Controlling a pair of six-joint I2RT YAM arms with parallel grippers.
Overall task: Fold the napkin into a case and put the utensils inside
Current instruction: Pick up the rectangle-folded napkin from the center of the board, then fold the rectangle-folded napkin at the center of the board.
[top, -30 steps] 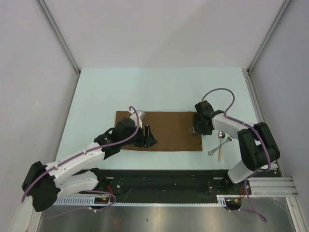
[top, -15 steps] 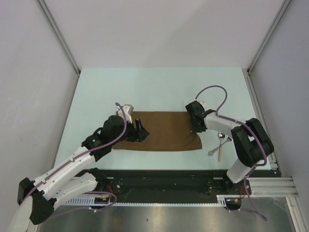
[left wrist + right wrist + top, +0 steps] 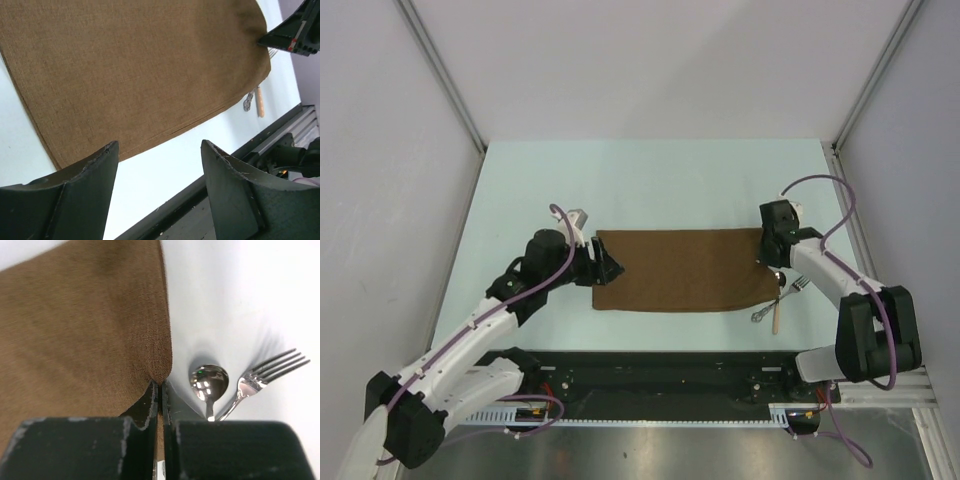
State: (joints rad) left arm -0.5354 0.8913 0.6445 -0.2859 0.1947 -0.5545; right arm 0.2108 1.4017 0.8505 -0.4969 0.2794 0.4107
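Brown napkin [image 3: 680, 271] flat | R jaws clenched on its rt edge (spoon [image 3: 208, 381], fork [image 3: 252, 382] just beside) | L jaws released

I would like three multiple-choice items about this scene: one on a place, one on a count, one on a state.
1. Relative to the napkin, where do the spoon and fork lie?
A. on its middle
B. beside its right end, on the table
C. under its left end

2. How many utensils show?
A. two
B. one
C. four

3. What is the right pincer doing?
A. hanging open
B. holding the fork
C. shut on the napkin's edge

Answers: B, the right wrist view shows both on bare table past the napkin; A, one spoon and one fork; C, it pinches the napkin there.
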